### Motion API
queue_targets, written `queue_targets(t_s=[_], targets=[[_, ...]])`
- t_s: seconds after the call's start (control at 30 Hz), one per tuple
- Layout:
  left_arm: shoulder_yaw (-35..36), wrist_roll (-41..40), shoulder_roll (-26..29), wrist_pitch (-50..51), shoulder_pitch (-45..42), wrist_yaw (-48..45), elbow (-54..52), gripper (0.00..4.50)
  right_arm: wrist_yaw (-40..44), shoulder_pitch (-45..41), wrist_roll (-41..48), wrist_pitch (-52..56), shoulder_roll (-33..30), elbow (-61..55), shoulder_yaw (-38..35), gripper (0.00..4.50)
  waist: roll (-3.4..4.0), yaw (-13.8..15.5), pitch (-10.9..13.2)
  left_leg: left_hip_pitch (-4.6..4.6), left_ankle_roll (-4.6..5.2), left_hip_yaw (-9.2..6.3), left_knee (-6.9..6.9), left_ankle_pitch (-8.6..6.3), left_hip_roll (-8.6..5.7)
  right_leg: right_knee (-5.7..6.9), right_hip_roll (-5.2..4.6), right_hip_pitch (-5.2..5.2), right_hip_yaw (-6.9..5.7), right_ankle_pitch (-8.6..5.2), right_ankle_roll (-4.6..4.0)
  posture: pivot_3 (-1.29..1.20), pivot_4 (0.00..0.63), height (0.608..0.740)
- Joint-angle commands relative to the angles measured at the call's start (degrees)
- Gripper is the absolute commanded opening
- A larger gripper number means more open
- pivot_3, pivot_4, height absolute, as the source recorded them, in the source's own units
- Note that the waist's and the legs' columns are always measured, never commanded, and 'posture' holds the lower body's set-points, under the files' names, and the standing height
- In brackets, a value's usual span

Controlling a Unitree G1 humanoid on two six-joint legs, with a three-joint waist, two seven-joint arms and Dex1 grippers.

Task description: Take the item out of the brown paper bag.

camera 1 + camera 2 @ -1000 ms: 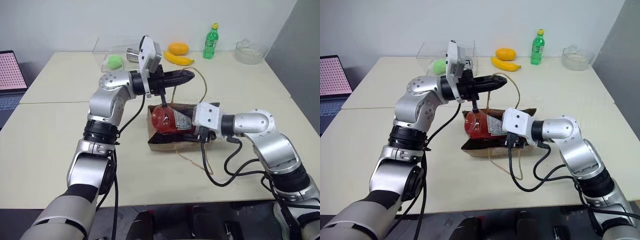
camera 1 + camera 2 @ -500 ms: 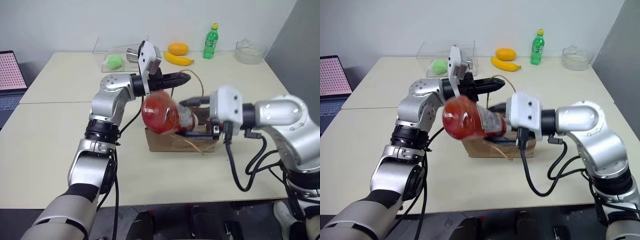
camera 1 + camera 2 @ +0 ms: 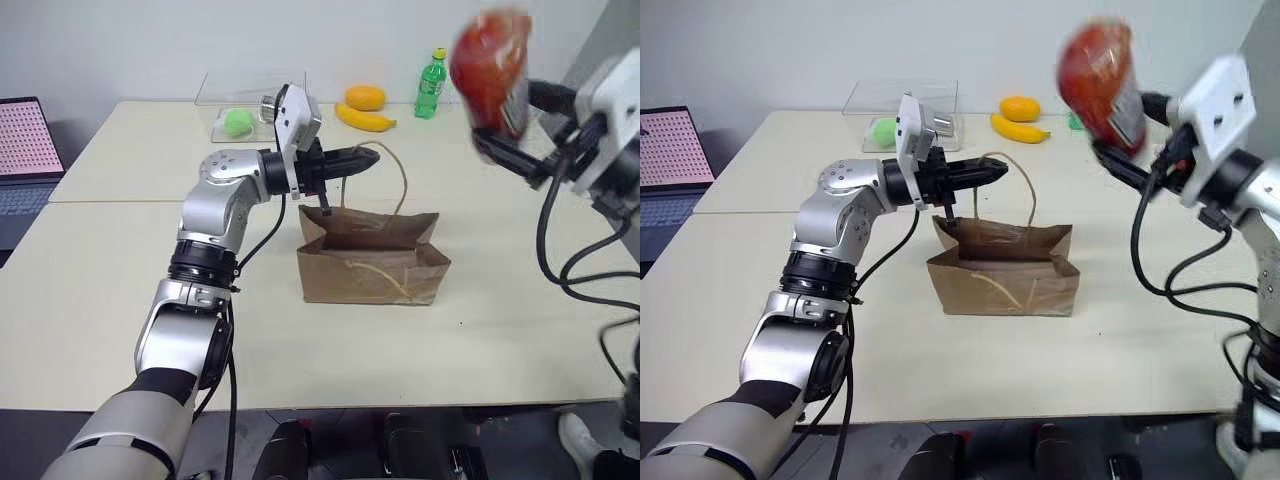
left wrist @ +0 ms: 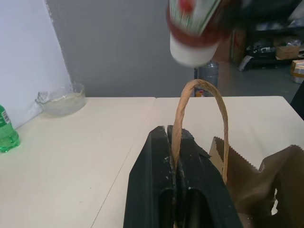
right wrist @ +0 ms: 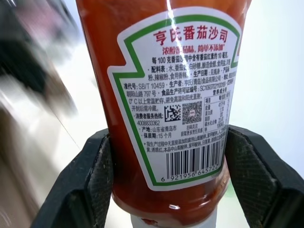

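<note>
The item, a glossy red sauce bottle (image 3: 488,68) with a white cap and a printed label (image 5: 175,95), is up in the air to the right of the bag, well clear of it. My right gripper (image 5: 168,161) is shut on it, one black finger (image 5: 90,175) on each side. The brown paper bag (image 3: 370,262) stands upright on the table with its mouth open. Over the bag's left end, my left gripper (image 3: 365,157) points level and is shut on one tan cord handle (image 4: 199,90), which loops up from the fingertips. The bag's other handle (image 3: 385,283) hangs down its front.
At the table's far edge are a green bottle (image 3: 430,82), a banana (image 3: 365,118), an orange fruit (image 3: 363,97) and a clear box (image 3: 250,105) holding a green object. A glass bowl (image 4: 61,99) sits far right. A laptop (image 3: 28,150) is at far left.
My right gripper drew the red bottle out of the bag and swung it up and to the right. The bag now stands upright. The left gripper kept its hold on the handle.
</note>
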Motion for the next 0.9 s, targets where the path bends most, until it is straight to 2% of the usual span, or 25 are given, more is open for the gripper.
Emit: queue_targets(t_s=[0.03, 0.13, 0.27, 0.47, 0.5, 0.6, 0.7, 0.8, 0.9], targets=[[0.4, -0.5, -0.6, -0.3, -0.6, 0.6, -2.6, 0.0, -1.1, 1.7, -10.5, -9.6, -3.3, 7.4, 6.4, 3.01, 0.01, -0.6, 0.0, 0.02, 0.0, 0.03, 0.02, 0.0, 0.01, 0.02, 0.01, 0.0, 0.02, 0.0, 0.0, 0.0, 0.15, 0.74], [0.2, -0.6, -0.9, 0.0, -0.1, 0.8, -3.7, 0.0, -1.9, 1.7, -19.2, -17.1, -4.3, 17.5, 13.8, 3.01, 0.04, -1.2, 0.0, 0.06, -0.01, 0.11, 0.03, 0.0, 0.03, 0.04, 0.01, -0.01, 0.09, 0.01, 0.01, 0.0, 0.15, 0.74], [0.5, -0.6, -0.5, 0.2, 0.1, 0.8, -4.2, 0.0, -0.7, 0.7, -25.0, -24.2, -4.0, 27.2, 19.7, 3.0, 0.05, -1.4, 0.0, 0.05, -0.03, 0.09, 0.04, 0.02, 0.06, 0.04, 0.03, -0.02, 0.08, 0.01, 0.01, 0.0, 0.15, 0.74], [0.5, -0.6, -0.3, 0.3, 0.5, 1.0, -4.8, 0.0, 1.9, 0.8, -27.4, -28.4, -3.4, 32.5, 22.0, 3.0, 0.06, -1.3, 0.0, 0.01, -0.14, 0.08, 0.06, 0.08, 0.03, 0.0, 0.0, -0.01, 0.08, 0.01, 0.02, 0.0, 0.15, 0.74], [0.4, -0.6, -0.3, 0.3, 0.7, 1.0, -4.9, 0.0, 1.9, 1.1, -27.0, -28.5, -3.1, 32.2, 21.4, 3.35, 0.06, -1.3, 0.0, 0.01, -0.14, 0.06, 0.07, 0.08, 0.03, 0.0, 0.01, -0.01, 0.07, 0.01, 0.02, 0.0, 0.15, 0.74], [0.4, -0.6, -0.2, 0.4, 0.8, 1.0, -5.1, 0.0, 3.5, 2.8, -24.0, -27.3, -3.0, 29.2, 18.7, 4.43, 0.06, -1.3, 0.0, 0.01, -0.22, 0.07, 0.09, 0.12, 0.02, 0.01, 0.0, -0.01, 0.07, 0.02, 0.03, 0.0, 0.15, 0.74], [0.4, -0.6, -0.1, 0.4, 0.9, 0.9, -4.8, 0.0, 6.0, 6.6, -21.1, -24.3, -4.5, 22.5, 15.3, 4.47, 0.06, -1.1, 0.0, 0.0, -0.22, 0.05, 0.1, 0.12, 0.03, 0.01, 0.0, 0.0, 0.07, 0.02, 0.03, 0.0, 0.15, 0.74], [0.4, -0.4, 0.1, 0.3, 0.7, 0.8, -4.5, 0.0, 6.5, 12.6, -16.1, -18.0, -4.7, 10.8, 8.3, 4.47, 0.06, -0.8, 0.0, -0.01, -0.21, 0.01, 0.1, 0.12, 0.03, 0.01, 0.01, 0.02, 0.04, 0.02, 0.03, 0.0, 0.15, 0.74], [0.7, 0.1, 0.5, 0.3, 0.4, 1.9, -4.1, 0.0, 6.4, 20.1, -7.2, -7.8, -1.4, -4.5, -0.8, 4.47, 0.06, -0.6, 0.0, -0.02, -0.2, 0.0, 0.14, 0.11, 0.03, 0.02, 0.01, 0.05, 0.03, 0.02, 0.04, 0.0, 0.15, 0.74]])
